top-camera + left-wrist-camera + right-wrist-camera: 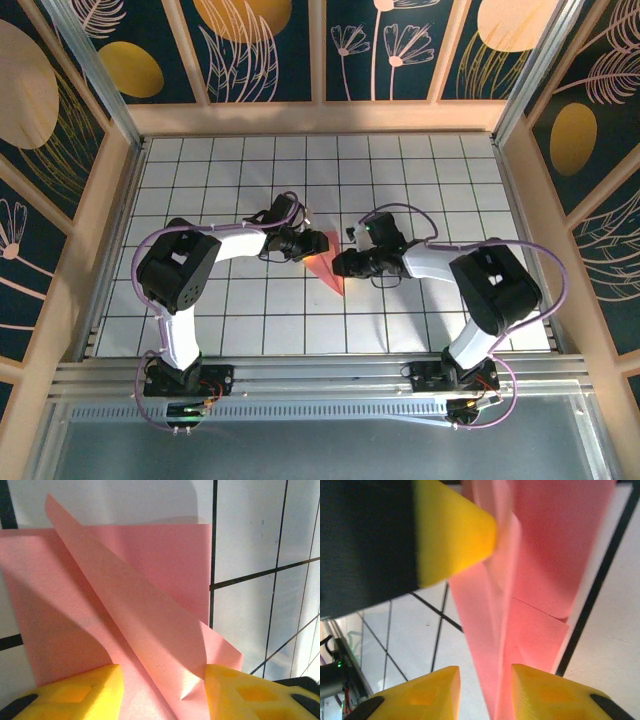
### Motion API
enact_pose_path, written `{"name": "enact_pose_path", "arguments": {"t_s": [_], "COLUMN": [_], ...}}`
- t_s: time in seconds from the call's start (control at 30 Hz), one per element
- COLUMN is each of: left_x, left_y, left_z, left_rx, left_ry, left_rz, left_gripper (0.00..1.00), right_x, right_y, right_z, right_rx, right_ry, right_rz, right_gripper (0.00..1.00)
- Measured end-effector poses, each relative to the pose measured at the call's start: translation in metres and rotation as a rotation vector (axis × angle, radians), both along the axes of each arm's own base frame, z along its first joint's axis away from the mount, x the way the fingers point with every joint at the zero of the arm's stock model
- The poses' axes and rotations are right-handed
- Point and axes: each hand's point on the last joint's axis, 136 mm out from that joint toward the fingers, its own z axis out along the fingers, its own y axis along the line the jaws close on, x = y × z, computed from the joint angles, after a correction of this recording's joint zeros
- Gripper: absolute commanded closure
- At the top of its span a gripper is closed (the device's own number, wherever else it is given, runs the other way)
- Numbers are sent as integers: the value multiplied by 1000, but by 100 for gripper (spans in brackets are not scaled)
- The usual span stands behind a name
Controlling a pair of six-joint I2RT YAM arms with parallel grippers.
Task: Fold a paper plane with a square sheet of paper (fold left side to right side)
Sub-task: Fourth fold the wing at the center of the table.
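**Top external: square sheet of paper (325, 262) worked from both sides, plane only part-made**

Top external: the pink sheet is seen on the gridded counter (250, 320), mid-field, narrowed to a point that is aimed at the near edge. The left gripper (303, 245) and the right gripper (342, 264) are set against it from either side.

Left wrist: the fingers are held spread. A long diagonal flap is seen standing up from the flat layer and running down between them. No pinch is shown.

Right wrist: the fingers are parted here too, with the sheet's narrow end passing through the gap and not visibly clamped. A blurred yellow fingertip (455, 535) of the other arm is seen close beside the raised fold.

Judged from this, the diagonal creases are in, but the flap is not yet laid flat. The wings are left to be formed.
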Motion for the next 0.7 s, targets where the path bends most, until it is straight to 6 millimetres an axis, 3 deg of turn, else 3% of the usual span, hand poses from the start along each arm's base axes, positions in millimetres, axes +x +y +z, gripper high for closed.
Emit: {"name": "enact_pose_path", "arguments": {"t_s": [0.1,0.3,0.57,0.7], "left_x": [0,0,0,0], "left_y": [0,0,0,0], "left_z": [0,0,0,0], "left_rx": [1,2,2,2], "left_ry": [-1,-1,-1,-1], "left_rz": [1,2,2,2], "left_gripper": [53,53,53,53], "right_x": [8,23,34,36], "right_y": [-4,-7,1,4], "right_z": [13,19,3,-2], "right_rx": [39,68,66,72], "right_ry": [-20,-31,-8,4], "right_rz": [-13,-31,-24,-19], "right_gripper": [61,61,65,72]}}
